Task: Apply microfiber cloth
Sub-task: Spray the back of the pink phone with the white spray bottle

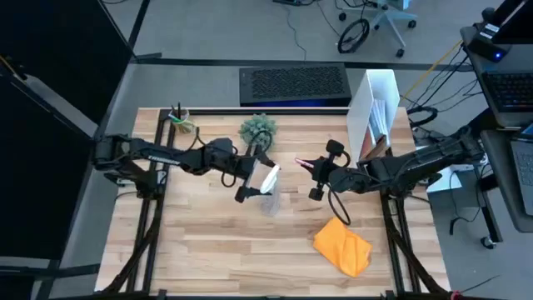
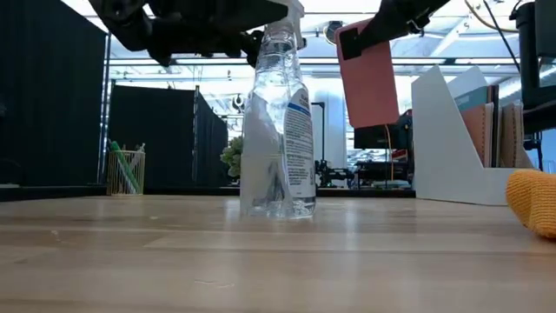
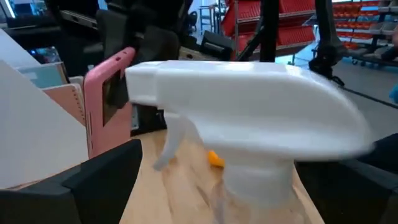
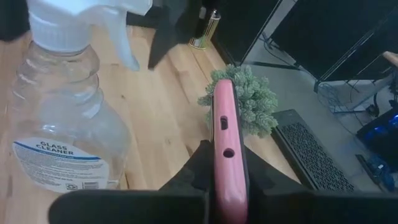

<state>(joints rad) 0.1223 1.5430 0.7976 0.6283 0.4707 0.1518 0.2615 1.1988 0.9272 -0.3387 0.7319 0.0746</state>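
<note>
The orange-yellow microfiber cloth (image 1: 342,247) lies crumpled on the table's near right part, with no gripper at it; the low view shows it at the right edge (image 2: 534,202). A clear spray bottle (image 2: 278,130) stands upright at mid-table. My left gripper (image 1: 252,179) is open, its fingers (image 3: 93,180) standing on either side of the bottle's neck below the white spray head (image 3: 249,106), with a gap showing. My right gripper (image 1: 319,171) is shut on a smartphone in a pink case (image 2: 369,74), held above the table just right of the bottle. My right gripper pinches the phone's two broad faces between its fingers at one end (image 4: 229,183). The fingers come slanting down from the table's right side. The phone is lifted clear of the table, standing on edge, its narrow side (image 4: 225,124) toward the wrist camera.
A small green plant (image 1: 258,131) and a pen cup (image 1: 179,117) stand at the far side. A white file holder (image 1: 375,112) stands at the far right, with a dark keyboard (image 1: 293,83) beyond the table's far edge. Bare wood lies at the near left.
</note>
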